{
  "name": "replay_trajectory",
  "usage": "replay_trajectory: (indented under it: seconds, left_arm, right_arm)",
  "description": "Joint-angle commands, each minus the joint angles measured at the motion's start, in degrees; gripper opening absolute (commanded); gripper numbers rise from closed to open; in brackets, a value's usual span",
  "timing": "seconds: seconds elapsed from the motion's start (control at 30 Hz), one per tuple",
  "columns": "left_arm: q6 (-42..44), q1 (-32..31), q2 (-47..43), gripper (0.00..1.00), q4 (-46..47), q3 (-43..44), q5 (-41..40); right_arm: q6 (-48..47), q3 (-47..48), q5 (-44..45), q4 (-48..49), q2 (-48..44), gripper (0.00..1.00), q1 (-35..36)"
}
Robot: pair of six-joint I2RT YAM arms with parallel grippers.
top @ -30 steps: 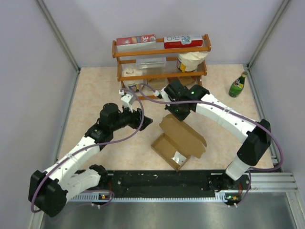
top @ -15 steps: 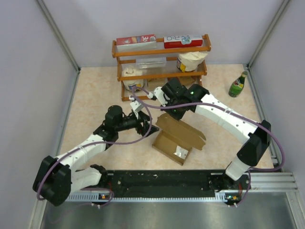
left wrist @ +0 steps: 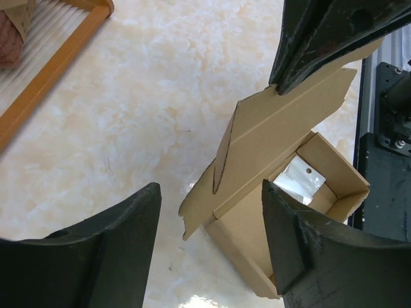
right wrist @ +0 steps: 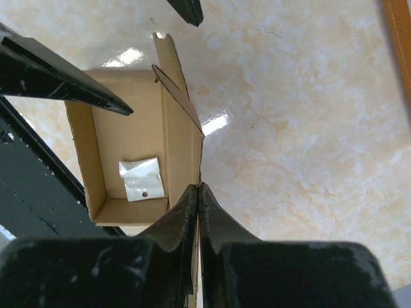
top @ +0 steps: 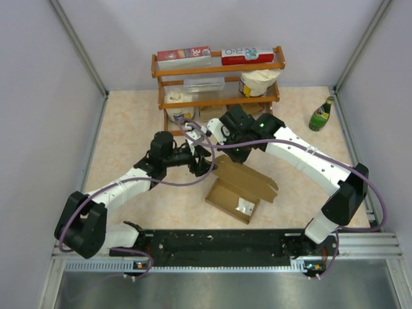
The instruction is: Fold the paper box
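One plain brown, unprinted cardboard paper box (top: 241, 190) lies near the middle of the glossy, beige marbled tabletop (top: 129, 129), between the rack and the arm bases. It is a shallow rectangular tray with thin, sharply creased walls. Its matte lid panel is hinged along the far long side and raised, and a pointed side flap juts from the lid's left end. On the tray's floor, toward one end, lies a small shiny silver-white plastic sachet (right wrist: 141, 179) with a punched hole. The right pincer (top: 226, 153) has its tapered black fingers pressed together, pinched on the raised lid's upper edge. In the right wrist view the thin cardboard edge runs straight into the seam between the two fingers (right wrist: 183, 215). The left pincer (top: 205, 162) holds its broad, curved, matte black fingers (left wrist: 96, 256) apart at the box's left end, just beside the lid's side flap. In the left wrist view the flap and a corner of the tray show in the gap between the fingers, and whether either finger touches the cardboard cannot be told. Behind the box, an orange-brown wooden rack (top: 219, 66) carries red-and-white printed cartons (top: 183, 55) on top, and a green glass bottle (top: 320, 116) stands well apart at the right.
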Motion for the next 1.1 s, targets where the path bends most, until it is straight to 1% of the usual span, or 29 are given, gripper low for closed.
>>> replay_trajectory:
  seconds: [0.0,0.07,0.23,0.4,0.53,0.83,0.9,0.97,1.0,1.07]
  left_arm:
    - [3.29,-0.08,2.55,0.65,-0.69,3.51,2.30]
    - [3.29,-0.16,3.43,0.64,-0.69,3.34,3.35]
    - [2.94,-0.43,4.57,0.63,0.80,2.81,4.59]
    - [0.22,-0.43,5.10,0.61,6.86,0.18,4.67]
    - [0.21,-0.51,6.33,0.56,7.04,0.26,5.64]
    - [-0.22,-0.51,7.74,0.53,9.24,-0.96,5.73]
    - [-0.49,-0.52,8.17,0.50,10.64,-1.40,5.99]
    - [-0.49,-0.43,8.88,0.45,11.26,-1.41,6.69]
    - [-2.40,-0.51,9.32,0.43,11.52,-1.23,7.13]
    - [-3.04,-0.51,10.02,0.38,12.14,-1.23,8.18]
  right_arm:
    - [-1.19,0.47,-2.02,0.00,-2.75,0.00,0.99]
    - [-1.19,0.47,-2.19,0.00,-2.84,0.00,0.99]
    - [-0.84,0.73,-1.84,0.01,-2.75,0.00,0.99]
    - [0.31,1.08,-2.28,0.09,-2.22,0.00,0.99]
    - [0.92,0.99,-2.19,0.00,-2.13,0.00,1.08]
    - [2.24,1.70,-2.37,0.09,-2.31,0.00,0.91]
    - [2.50,1.70,-2.46,0.00,-2.31,0.00,0.91]
    - [2.85,1.78,-2.28,-0.08,-2.40,0.00,0.91]
    - [2.94,1.78,-2.28,0.00,-2.31,0.00,0.91]
    - [3.29,1.78,-2.10,0.00,-2.13,0.00,0.82]
